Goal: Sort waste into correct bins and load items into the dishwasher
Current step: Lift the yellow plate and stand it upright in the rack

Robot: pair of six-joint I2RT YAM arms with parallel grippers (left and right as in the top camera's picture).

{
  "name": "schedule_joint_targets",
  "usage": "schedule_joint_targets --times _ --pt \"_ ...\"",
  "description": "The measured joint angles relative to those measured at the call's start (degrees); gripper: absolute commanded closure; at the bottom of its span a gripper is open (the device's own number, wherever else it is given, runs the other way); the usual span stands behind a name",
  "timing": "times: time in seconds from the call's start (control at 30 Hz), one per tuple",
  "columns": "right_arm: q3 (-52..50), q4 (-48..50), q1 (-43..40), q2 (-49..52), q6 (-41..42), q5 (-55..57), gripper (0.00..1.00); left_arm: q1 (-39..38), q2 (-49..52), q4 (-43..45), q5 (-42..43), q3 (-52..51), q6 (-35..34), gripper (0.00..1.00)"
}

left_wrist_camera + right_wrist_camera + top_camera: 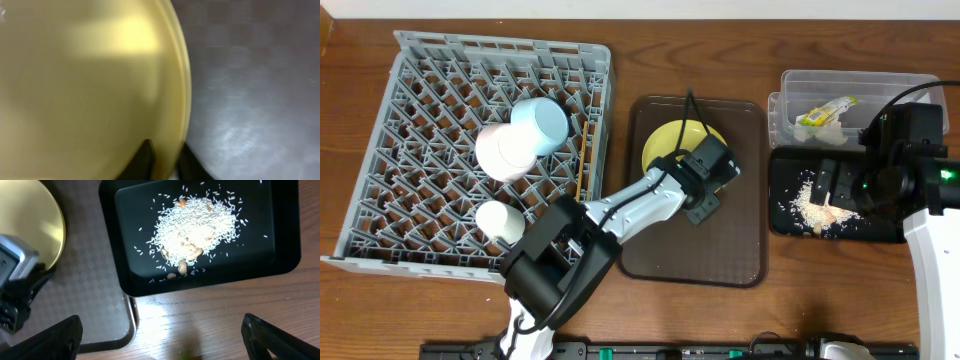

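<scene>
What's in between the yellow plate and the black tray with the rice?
Only a bare stretch of the brown tray separates yellow plate from black tray; the right wrist view shows it.

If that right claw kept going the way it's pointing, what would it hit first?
Likely the bare wooden table just short of the shallow black rectangular plastic tray of whitish rice crumbs; the right gripper aims near that edge, depth unclear.

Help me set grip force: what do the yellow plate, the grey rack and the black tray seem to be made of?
The yellow plate is probably plastic or melamine, smooth with a soft sheen and a broad, blurred highlight. The grey rack looks like matte moulded plastic, given its one-piece lattice of pegs. The black tray seems to be thin, semi-gloss plastic with rounded, pressed-looking corners.
</scene>
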Motion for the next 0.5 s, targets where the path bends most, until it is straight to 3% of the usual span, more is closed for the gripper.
schedule_joint_targets --times 0.5 --pt "0.0 -0.1 0.0 0.0 0.0 0.0 0.01 -2.0 -16.6 -2.0 0.3 -0.4 -1.0 0.94"
